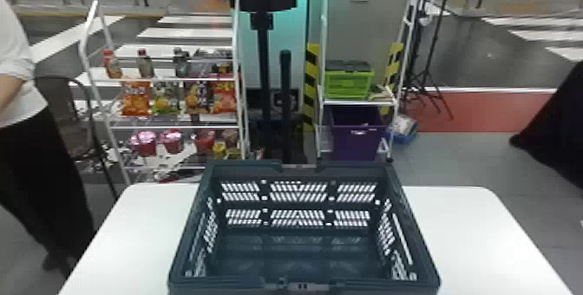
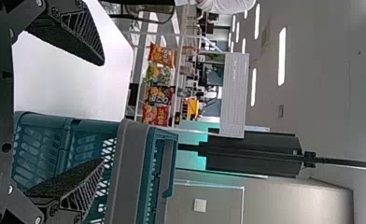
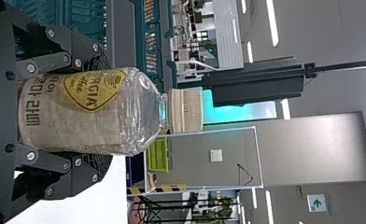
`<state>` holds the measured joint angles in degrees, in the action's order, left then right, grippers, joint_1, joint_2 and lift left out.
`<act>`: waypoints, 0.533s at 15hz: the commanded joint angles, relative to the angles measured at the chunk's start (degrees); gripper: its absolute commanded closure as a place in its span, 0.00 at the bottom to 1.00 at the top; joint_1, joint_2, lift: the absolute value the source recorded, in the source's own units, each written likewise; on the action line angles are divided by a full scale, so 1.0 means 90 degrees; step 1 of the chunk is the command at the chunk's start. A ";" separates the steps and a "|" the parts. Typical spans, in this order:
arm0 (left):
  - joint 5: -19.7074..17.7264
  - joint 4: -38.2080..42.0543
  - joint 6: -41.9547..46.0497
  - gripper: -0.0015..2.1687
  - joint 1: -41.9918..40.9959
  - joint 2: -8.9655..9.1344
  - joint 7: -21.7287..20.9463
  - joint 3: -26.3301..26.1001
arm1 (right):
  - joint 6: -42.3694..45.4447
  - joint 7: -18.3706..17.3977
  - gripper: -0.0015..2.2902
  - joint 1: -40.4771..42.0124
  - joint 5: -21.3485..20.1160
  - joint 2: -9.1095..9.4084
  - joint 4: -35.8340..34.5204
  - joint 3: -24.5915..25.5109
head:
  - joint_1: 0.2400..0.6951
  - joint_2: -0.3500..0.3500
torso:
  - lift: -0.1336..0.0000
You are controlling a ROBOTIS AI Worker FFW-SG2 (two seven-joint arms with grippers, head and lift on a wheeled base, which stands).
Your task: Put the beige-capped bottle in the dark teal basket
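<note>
Print on beige-capped bottle (image 3: pixel 90 126) and snack bags (image 1: pixel 135 99), green arrow (image 3: pixel 317 203) on white sign (image 3: pixel 318 209)

A white desk (image 1: pixel 468 233) with rounded far corners is carrying the dark teal basket (image 1: pixel 355 169). The basket is standing upright around the middle, its open top facing up, and the desk's pale, smooth surface is stretching out on both its left and right. Rows of narrow slots are piercing the basket's walls, and its floor is showing through the opening. In the head view, its far rim is rising above the desk's far edge.
</note>
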<state>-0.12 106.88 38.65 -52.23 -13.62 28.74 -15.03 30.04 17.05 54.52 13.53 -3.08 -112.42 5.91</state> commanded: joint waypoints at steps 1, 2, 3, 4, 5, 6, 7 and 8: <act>0.0004 0.0010 0.0026 0.07 -0.0017 0.0000 0.0000 0.0000 | 0.0006 0.0000 0.93 0.0016 0.0000 0.0000 -0.0019 -0.0002 | 0.57 0.50 | 1.00; 0.0014 0.0010 0.0026 0.07 -0.0027 0.0000 0.0000 0.0000 | 0.0006 0.0000 0.93 0.0016 0.0000 0.0000 -0.0029 0.0008 | 0.57 0.50 | 1.00; 0.0043 0.0010 0.0026 0.07 -0.0027 0.0000 0.0010 0.0000 | 0.0025 0.0000 0.93 0.0016 0.0010 0.0000 -0.0029 -0.0002 | 0.57 0.50 | 1.00; 0.0043 0.0010 0.0026 0.07 -0.0027 0.0000 0.0000 0.0000 | 0.0006 0.0000 0.93 0.0016 0.0010 0.0000 -0.0039 0.0008 | 0.57 0.50 | 1.00; 0.0053 0.0010 0.0026 0.07 -0.0027 0.0000 0.0000 0.0000 | 0.0025 0.0000 0.93 0.0016 0.0010 0.0000 -0.0039 -0.0002 | 0.57 0.50 | 1.00; 0.0053 0.0010 0.0026 0.07 -0.0027 0.0000 0.0010 0.0000 | 0.0006 0.0000 0.93 0.0016 0.0000 0.0000 -0.0048 -0.0002 | 0.57 0.50 | 1.00; 0.0053 0.0010 0.0026 0.07 -0.0027 0.0000 0.0000 0.0000 | 0.0025 0.0000 0.93 0.0016 0.0010 0.0000 -0.0048 -0.0002 | 0.57 0.50 | 1.00; 0.0043 0.0010 0.0026 0.07 -0.0027 0.0000 0.0000 0.0000 | 0.0006 0.0000 0.93 0.0016 0.0000 0.0000 -0.0058 -0.0002 | 0.57 0.50 | 1.00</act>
<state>0.29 106.96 38.89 -52.47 -13.62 28.74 -15.03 30.17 17.05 54.67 13.61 -3.08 -112.86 5.89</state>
